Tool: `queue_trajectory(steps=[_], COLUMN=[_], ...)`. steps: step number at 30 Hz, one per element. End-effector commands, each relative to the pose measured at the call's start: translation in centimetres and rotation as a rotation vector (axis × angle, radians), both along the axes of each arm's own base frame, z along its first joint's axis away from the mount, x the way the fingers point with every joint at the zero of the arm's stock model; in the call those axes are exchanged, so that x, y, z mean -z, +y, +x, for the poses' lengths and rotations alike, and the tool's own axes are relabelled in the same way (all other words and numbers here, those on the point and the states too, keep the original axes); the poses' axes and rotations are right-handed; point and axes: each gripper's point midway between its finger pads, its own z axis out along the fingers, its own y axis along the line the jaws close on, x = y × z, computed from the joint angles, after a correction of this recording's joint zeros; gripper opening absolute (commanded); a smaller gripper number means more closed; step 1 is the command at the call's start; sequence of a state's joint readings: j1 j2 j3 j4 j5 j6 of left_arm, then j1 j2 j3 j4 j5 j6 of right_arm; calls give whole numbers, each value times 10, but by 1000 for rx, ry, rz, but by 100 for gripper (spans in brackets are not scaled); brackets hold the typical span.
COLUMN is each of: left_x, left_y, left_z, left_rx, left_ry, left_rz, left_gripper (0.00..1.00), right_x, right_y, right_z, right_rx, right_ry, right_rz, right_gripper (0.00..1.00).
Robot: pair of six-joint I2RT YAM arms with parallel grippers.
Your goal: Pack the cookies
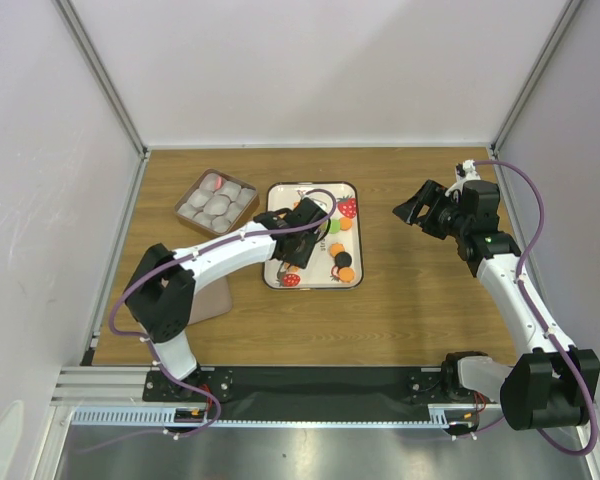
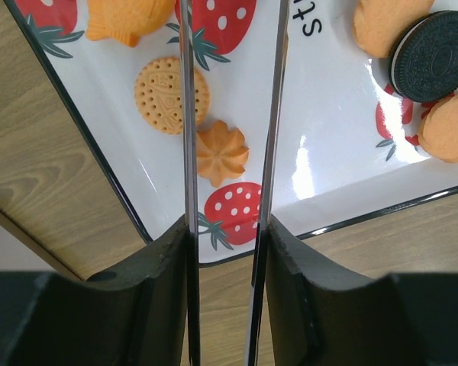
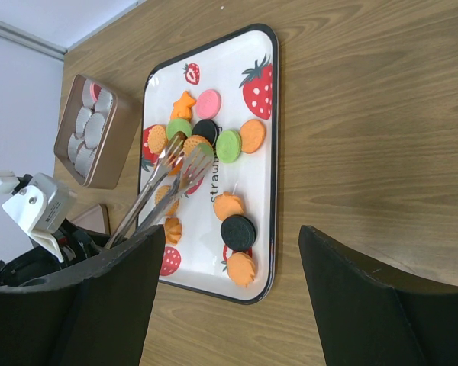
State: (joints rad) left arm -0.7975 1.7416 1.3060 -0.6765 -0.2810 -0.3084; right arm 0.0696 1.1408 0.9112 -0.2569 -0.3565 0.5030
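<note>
The cookies [image 1: 342,262] are small orange, pink, green and black discs lying on a white strawberry-print tray [image 1: 290,200]. My left gripper [image 1: 302,235] is over the tray, shut on metal tongs [image 2: 187,114] whose two blades run out between its fingers [image 2: 160,274]. In the left wrist view an orange flower cookie [image 2: 221,152] lies between the blades. In the right wrist view the tongs [image 3: 164,183] have their tips over the cluster of cookies [image 3: 207,131]. My right gripper [image 1: 420,212] is open and empty, raised to the right of the tray.
A brown tin [image 1: 216,200] with white paper cups stands left of the tray, also in the right wrist view [image 3: 91,130]. Its lid [image 1: 212,298] lies under the left arm. White walls enclose the wooden table.
</note>
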Motion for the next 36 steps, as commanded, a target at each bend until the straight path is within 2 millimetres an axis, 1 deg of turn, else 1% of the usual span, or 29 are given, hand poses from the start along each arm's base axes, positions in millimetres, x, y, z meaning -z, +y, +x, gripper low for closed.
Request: queue_trajectory(steps=[1, 3, 10, 14, 16, 17, 18, 19, 21, 22, 23, 24, 25, 26, 28, 29, 31, 32, 35, 36], left_x=[-19, -26, -50, -67, -81, -83, -93, -96, -100, -108, -109, -112, -116, -114, -112, -109, -105, -98, -93, -84], left_y=[-6, -7, -6, -2, 3, 11, 16, 27, 42, 51, 67, 76, 95, 105, 118, 133, 142, 153, 165, 166], left_z=[13, 15, 16, 18, 21, 24, 26, 32, 37, 39, 45, 50, 58, 60, 68, 74, 81, 88, 102, 106], left_rx=[16, 17, 30, 13, -6, -29, -46, -78, -125, -148, -194, -227, -281, -309, -350, -392, -421, -452, -487, -492], left_ry=[-60, -74, -102, -130, -152, -157, -177, -185, -197, -214, -220, -238, -253, -249, -249, -248, -239, -227, -215, -191], left_rz=[2, -1, -14, -43, -75, -78, -96, -98, -113, -129, -132, -142, -148, -147, -165, -162, -180, -179, -209, -206], left_gripper=[41, 39, 39, 39, 39, 39, 39, 39, 40, 40, 40, 41, 41, 41, 41, 41, 41, 41, 40, 40], right_x=[-18, -19, -20, -20, -21, -20, -20, -20, -20, -21, -20, -20, -20, -21, -20, -21, -19, -19, -20, -20], right_y=[0, -1, -1, -1, -1, 0, 0, 0, 0, 0, 1, 0, 1, 2, 2, 2, 3, 3, 4, 3], right_z=[4, 4, 3, 3, 3, 3, 3, 3, 3, 3, 3, 3, 3, 3, 3, 3, 3, 3, 3, 3], right_rx=[-2, -1, -1, -1, 0, -3, -3, -3, -5, -5, -7, -5, -8, -11, -12, -13, -15, -17, -19, -19], right_ry=[-55, -58, -61, -61, -64, -61, -59, -58, -62, -61, -60, -60, -58, -62, -61, -63, -59, -58, -60, -58], right_rz=[-3, -5, -6, -4, -4, -4, -4, -2, -2, 1, 0, 3, 5, 6, 8, 11, 10, 11, 12, 12], right_gripper=[77, 77, 77, 77, 77, 77, 77, 77, 77, 77, 77, 77, 77, 77, 77, 77, 77, 77, 77, 77])
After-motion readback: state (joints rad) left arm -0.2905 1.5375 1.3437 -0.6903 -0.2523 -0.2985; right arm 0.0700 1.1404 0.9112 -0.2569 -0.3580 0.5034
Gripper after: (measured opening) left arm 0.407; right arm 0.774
